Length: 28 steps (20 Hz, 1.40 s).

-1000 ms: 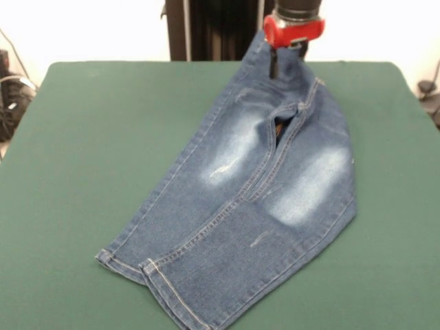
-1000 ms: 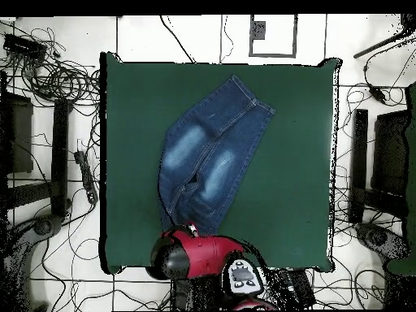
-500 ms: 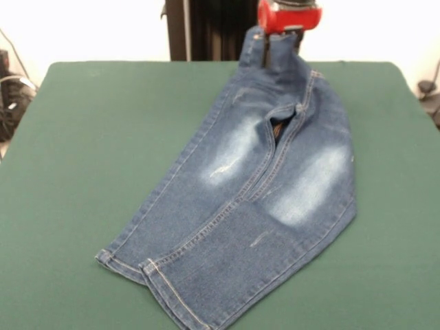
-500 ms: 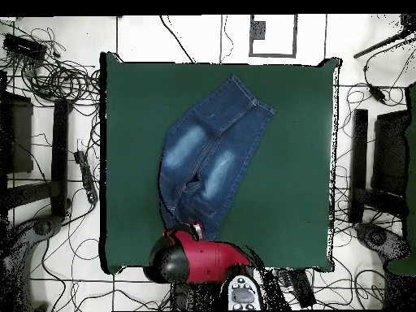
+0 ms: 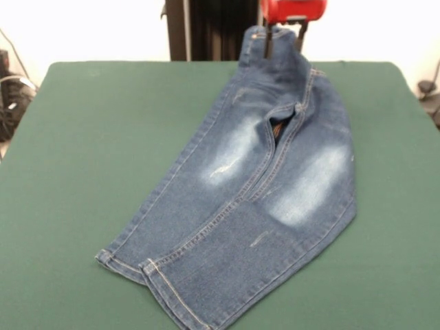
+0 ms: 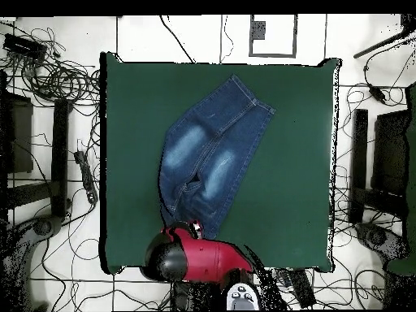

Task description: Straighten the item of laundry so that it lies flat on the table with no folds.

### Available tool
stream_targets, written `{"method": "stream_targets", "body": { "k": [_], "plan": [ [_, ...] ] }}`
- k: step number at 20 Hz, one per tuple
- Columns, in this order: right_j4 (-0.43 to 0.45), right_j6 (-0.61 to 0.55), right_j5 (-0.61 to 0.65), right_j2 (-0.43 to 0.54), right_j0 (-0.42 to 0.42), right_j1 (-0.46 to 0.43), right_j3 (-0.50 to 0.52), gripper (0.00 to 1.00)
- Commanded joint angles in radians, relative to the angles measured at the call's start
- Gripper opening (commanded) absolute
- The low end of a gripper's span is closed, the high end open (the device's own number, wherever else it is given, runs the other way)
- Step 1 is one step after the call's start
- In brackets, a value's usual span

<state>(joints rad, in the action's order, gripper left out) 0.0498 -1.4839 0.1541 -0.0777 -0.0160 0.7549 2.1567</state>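
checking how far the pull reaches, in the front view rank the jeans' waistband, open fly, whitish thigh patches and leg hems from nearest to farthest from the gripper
1. The waistband, lifted at the table's far edge, right at the gripper.
2. The open fly, just below it.
3. The whitish thigh patches, mid-garment; the two are too close to call.
4. The leg hems, at the near edge, lower left.

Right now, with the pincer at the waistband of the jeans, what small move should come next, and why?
Probably draw the waistband a little further toward the robot's side, then lower it. The pincer is shut on the jeans at the waistband, which is raised off the table, while the two legs lie overlapped, hems close together. A gentle pull may take the slack out before it releases.
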Motion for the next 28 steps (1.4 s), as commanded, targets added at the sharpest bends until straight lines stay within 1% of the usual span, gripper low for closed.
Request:
{"method": "stream_targets", "body": {
  "k": [1,5,8,13,16,23,25,28],
  "plan": [
    [-0.119,-0.263,0.102,0.047,0.021,0.007,-0.044,1.00],
    [-0.143,-0.259,0.115,0.050,0.028,0.007,-0.048,1.00],
    [-0.146,-0.253,0.109,0.031,0.055,-0.004,-0.057,1.00],
    [-0.166,-0.251,0.085,0.067,0.041,-0.009,-0.035,1.00],
    [-0.172,-0.257,0.079,0.058,0.054,-0.011,-0.033,1.00],
    [-0.196,-0.256,0.131,0.041,0.069,0.014,-0.044,1.00],
    [-0.213,-0.259,0.164,0.040,0.067,0.029,-0.046,1.00],
    [-0.220,-0.251,0.229,0.023,0.076,0.041,-0.079,1.00]
  ]
}}
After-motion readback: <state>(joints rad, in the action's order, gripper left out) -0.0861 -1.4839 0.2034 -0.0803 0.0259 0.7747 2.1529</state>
